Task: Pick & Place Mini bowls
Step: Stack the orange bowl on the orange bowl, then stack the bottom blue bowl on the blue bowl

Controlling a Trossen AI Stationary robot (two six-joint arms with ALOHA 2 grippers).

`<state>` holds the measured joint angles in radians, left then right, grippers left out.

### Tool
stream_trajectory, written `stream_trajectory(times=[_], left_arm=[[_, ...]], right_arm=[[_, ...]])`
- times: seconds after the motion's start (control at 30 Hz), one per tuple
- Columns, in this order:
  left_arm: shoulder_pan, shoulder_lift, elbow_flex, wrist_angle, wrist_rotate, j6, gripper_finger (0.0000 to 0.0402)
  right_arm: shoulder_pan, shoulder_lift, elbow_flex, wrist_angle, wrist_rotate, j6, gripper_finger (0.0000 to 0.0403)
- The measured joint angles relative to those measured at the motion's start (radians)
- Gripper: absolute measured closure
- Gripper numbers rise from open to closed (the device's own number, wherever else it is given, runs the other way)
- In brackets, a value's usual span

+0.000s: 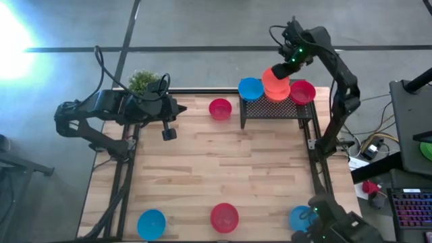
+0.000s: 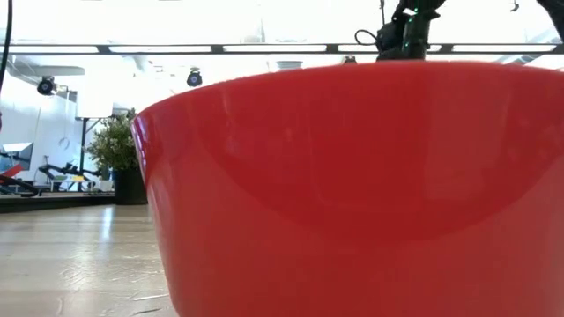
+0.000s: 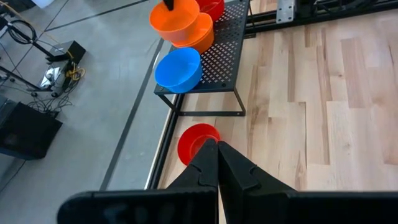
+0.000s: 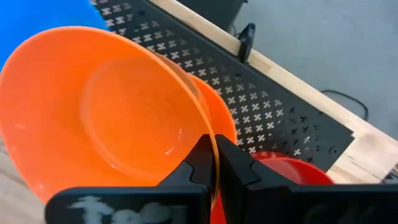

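Two orange bowls sit over the black rack [image 1: 273, 108]: right gripper [image 4: 214, 163] clamps the upper orange bowl's [image 4: 112, 106] rim above the lower one [image 3: 202, 38]; left gripper [image 3: 217, 163] hovers pressed together, empty, near a red bowl [image 1: 220, 108].

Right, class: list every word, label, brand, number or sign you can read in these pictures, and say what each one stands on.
None can be read.
Orange bowl in the right hand: plain, no print.
Black perforated rack: only a punched pattern, no lettering.
Keyboard beside the table: key legends too small to read.
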<state>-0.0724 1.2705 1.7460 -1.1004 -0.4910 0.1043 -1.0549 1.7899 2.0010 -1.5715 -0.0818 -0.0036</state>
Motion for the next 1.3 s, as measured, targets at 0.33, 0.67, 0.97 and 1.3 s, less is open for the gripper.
stream_trajectory(times=[0.33,0.67,0.97,1.3], left_arm=[[0.000,0.000,0.000,0.000,-0.001,-0.008,0.0401],[0.000,0.000,0.000,0.000,-0.001,-0.008,0.0401],[0.000,0.000,0.000,0.000,-0.001,-0.008,0.0401],[0.000,0.000,0.000,0.000,-0.001,0.004,0.0402]], right_arm=[[-0.004,0.003,-0.042,0.000,0.041,-0.025,0.0395],[-0.003,-0.004,-0.120,0.001,0.055,-0.024,0.0394],[-0.003,-0.004,-0.124,0.001,0.056,-0.030,0.0369],[-0.003,-0.004,-0.040,0.004,0.059,0.032,0.0286]])
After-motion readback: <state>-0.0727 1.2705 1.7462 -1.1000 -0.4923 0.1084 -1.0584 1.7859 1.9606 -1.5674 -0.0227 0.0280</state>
